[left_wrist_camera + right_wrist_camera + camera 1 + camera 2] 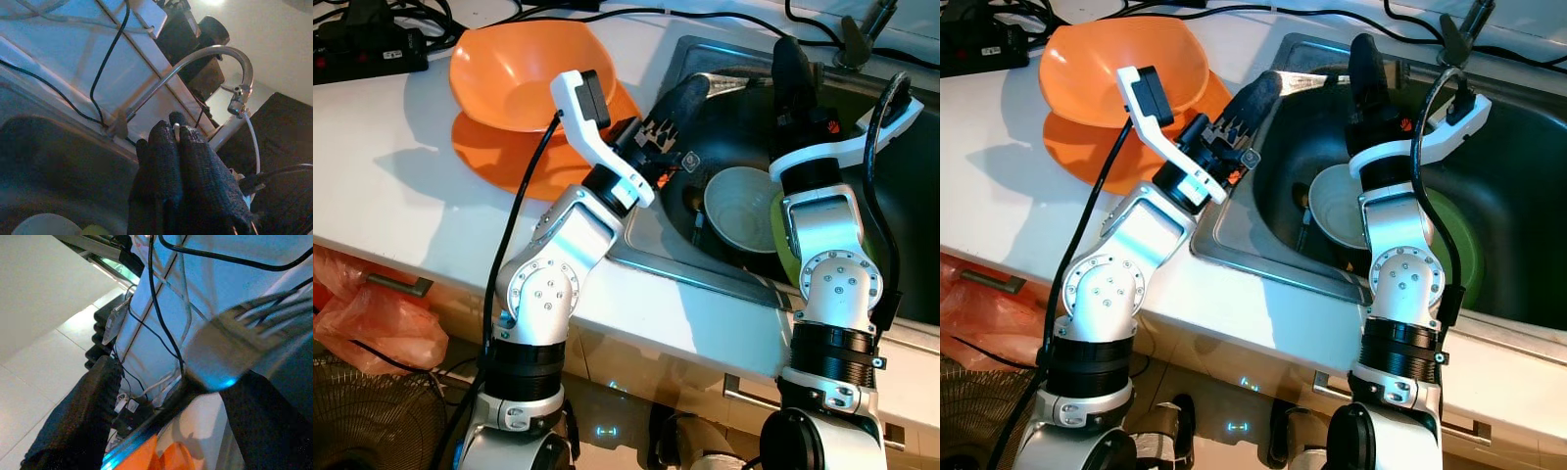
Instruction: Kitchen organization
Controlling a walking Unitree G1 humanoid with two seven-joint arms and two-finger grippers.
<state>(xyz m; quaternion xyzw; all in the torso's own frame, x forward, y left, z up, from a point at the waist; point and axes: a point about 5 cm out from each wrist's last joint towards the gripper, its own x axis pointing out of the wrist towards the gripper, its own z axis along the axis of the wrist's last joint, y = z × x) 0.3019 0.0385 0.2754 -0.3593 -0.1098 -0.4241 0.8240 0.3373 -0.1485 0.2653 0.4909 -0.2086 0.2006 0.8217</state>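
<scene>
An orange bowl (519,73) rests on an orange plate (499,157) on the white counter, left of the sink (705,264). Inside the sink a white bowl (744,206) lies on a green plate (1454,240). My left gripper (698,86) hovers over the sink's left rim, beside the orange dishes, its fingers (195,166) shut; a small pale bit shows at their tips, and I cannot tell what it is. My right gripper (788,49) points toward the sink's back edge above the white bowl. It is open, with its fingers (83,421) wide apart and a blurred metal part between them.
A curved faucet (215,51) rises at the sink's back right. Black cables and a power strip (367,49) lie along the back of the counter. An orange plastic bag (372,313) hangs below the counter at the left.
</scene>
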